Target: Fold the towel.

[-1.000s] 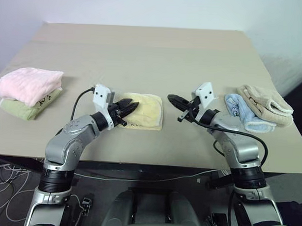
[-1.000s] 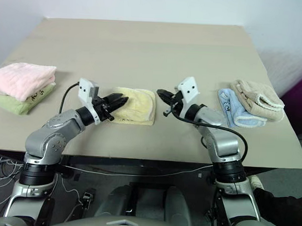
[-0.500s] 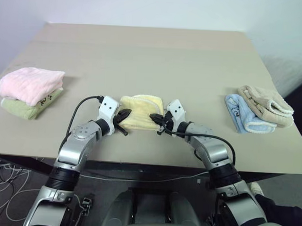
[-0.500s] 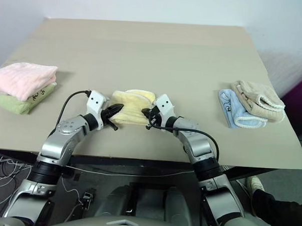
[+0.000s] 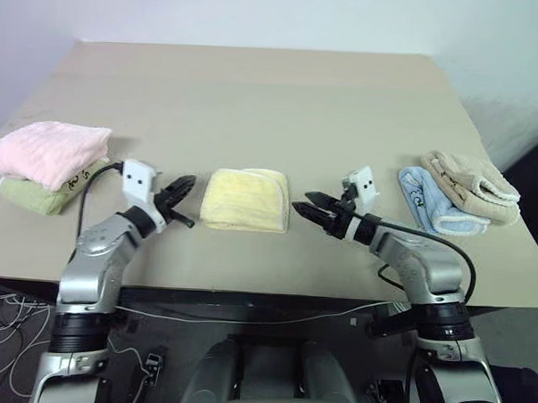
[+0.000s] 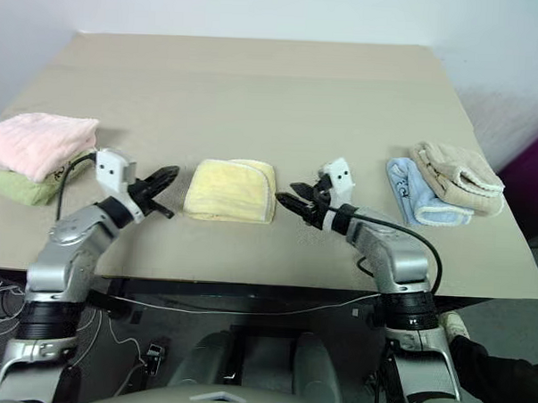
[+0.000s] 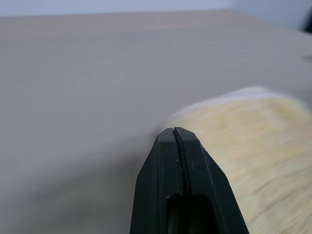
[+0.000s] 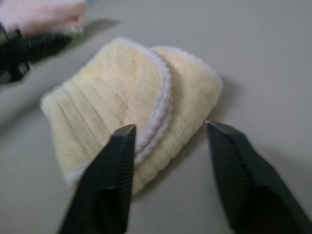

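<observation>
Towel [image 5: 246, 200] is lying folded into a small pale yellow bundle near the front edge of the table [image 5: 255, 103], roughly midway between the two arms, with its white stitched hem curving along the top and right side. Nothing is touching it. The left gripper [image 5: 182, 186] is hovering just beside the bundle's left edge, fingers pressed tightly together with only a hairline seam between them, holding nothing. The right gripper [image 5: 306, 206] is pointing at the bundle's right side from a short gap away, its two black fingers [image 8: 113, 175] spread apart and empty, the layered fold of the cloth showing between them in the right wrist view. Off to the left, a pink folded towel [image 5: 50, 152] is sitting on top of a green one [image 5: 33, 194]. Far to the right, a light blue folded towel [image 5: 430, 201] is lying against a beige one [image 5: 471, 185].
</observation>
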`<move>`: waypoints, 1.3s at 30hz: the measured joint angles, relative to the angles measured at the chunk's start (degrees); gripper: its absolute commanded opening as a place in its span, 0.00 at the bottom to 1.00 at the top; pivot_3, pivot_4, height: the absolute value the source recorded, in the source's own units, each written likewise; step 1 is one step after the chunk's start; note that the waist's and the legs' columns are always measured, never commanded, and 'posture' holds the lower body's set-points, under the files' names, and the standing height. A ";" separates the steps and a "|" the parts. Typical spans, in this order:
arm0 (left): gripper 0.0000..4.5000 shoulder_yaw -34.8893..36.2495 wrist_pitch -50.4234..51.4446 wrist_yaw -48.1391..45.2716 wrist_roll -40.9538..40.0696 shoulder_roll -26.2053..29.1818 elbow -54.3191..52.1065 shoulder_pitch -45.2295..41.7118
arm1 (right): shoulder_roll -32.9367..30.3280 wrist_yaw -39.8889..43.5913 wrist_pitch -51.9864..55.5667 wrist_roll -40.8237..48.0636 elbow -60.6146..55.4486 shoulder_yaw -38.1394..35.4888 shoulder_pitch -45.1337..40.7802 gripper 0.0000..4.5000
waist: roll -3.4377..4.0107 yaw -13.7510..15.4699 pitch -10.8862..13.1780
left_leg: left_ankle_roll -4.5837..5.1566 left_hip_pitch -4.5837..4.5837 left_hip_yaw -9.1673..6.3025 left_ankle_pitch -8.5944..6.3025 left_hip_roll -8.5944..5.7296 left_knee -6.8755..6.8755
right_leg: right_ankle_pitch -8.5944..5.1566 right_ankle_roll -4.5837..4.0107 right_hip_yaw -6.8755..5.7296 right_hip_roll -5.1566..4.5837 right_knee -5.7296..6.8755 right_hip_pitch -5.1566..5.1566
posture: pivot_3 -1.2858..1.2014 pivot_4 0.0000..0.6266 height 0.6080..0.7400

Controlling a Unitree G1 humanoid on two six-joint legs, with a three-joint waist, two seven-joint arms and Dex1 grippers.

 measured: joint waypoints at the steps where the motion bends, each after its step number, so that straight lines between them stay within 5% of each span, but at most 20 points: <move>1: 0.00 0.06 -0.25 -0.18 0.33 0.49 0.55 0.44 | 0.67 -0.58 2.77 2.08 0.83 -1.49 -0.48 0.82 | 0.00 0.05 0.00 | 0.00 0.00 0.00 0.00 0.00 0.00 | 0.00 0.00 0.00 0.00 0.00 0.00 | 0.52 0.24 1.00; 4: 0.00 0.49 -1.31 -0.98 1.32 2.12 2.10 2.17 | 3.49 -3.97 12.43 8.32 5.26 -6.66 -3.51 0.99 | 0.01 0.10 0.01 | 0.00 -0.01 0.00 0.00 0.00 -0.02 | 0.00 -0.01 0.00 -0.02 0.00 -0.02 | 0.52 0.24 1.00; 33: 0.00 2.21 -2.56 -3.49 -0.39 2.57 -3.46 8.46 | 13.43 -5.08 17.94 4.72 24.62 -1.21 -19.28 0.99 | -0.04 -3.05 -0.07 | -0.14 0.12 0.15 0.08 0.20 -0.55 | 0.02 -0.07 0.16 0.13 0.04 -0.28 | 0.52 0.24 1.00; 39: 0.00 2.13 -2.57 -3.52 -0.40 2.21 -3.89 8.59 | 14.05 -5.50 18.45 4.70 26.41 -2.40 -19.68 0.66 | -0.04 -3.04 -0.07 | -0.15 0.10 0.15 0.09 0.20 -0.56 | 0.03 -0.07 0.16 0.13 0.04 -0.32 | 0.52 0.24 1.00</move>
